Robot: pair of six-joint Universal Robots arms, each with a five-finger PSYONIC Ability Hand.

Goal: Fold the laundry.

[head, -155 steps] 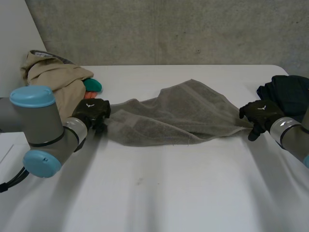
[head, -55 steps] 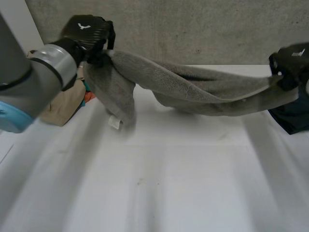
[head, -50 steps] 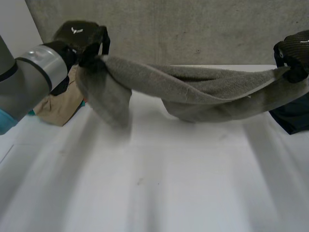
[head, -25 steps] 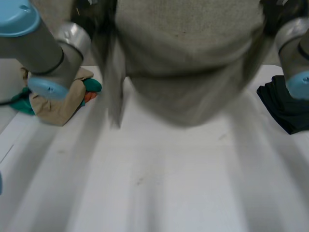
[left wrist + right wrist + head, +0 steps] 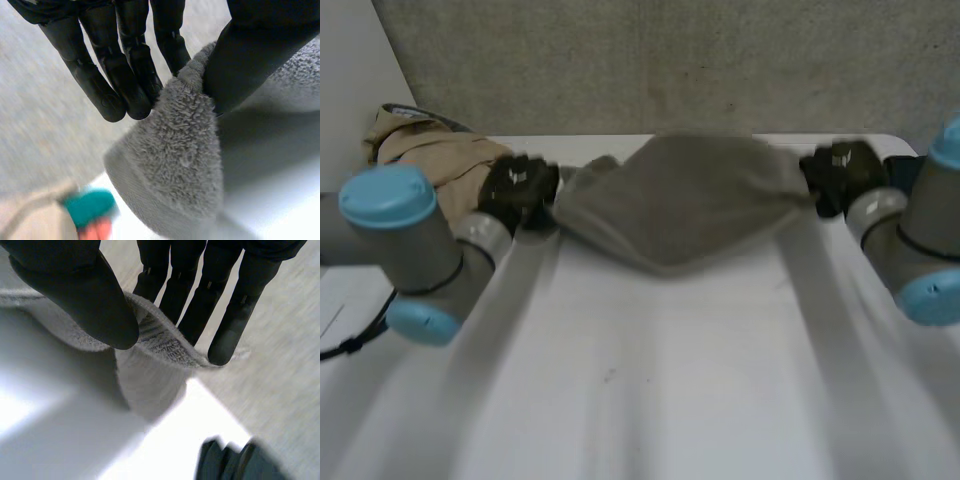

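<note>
Setting: white table against a grey concrete wall.

Item 1, grey towel. Position: 12 o'clock on the table, strung between the two hands. Its top edge humps up between the hands and the body sags to a blunt point in the middle. Whether that low point touches the table cannot be told.

Item 2, left hand. Position: 10 o'clock, at the towel's left end. State: clamped on the towel, a bunched corner pinched between the thumb and the straight fingers, with the cloth spilling down below the fingertips.

Item 3, right hand. Position: 2 o'clock, at the towel's right end. State: gripping the towel, its hemmed edge pressed between the thumb and the fingers.

Item 4, pile of beige clothes. Position: 10 o'clock, just beyond the left hand. A teal cloth lies against it.

Item 5, dark garment. Position: 2 o'clock, on the table near the right hand.
</note>
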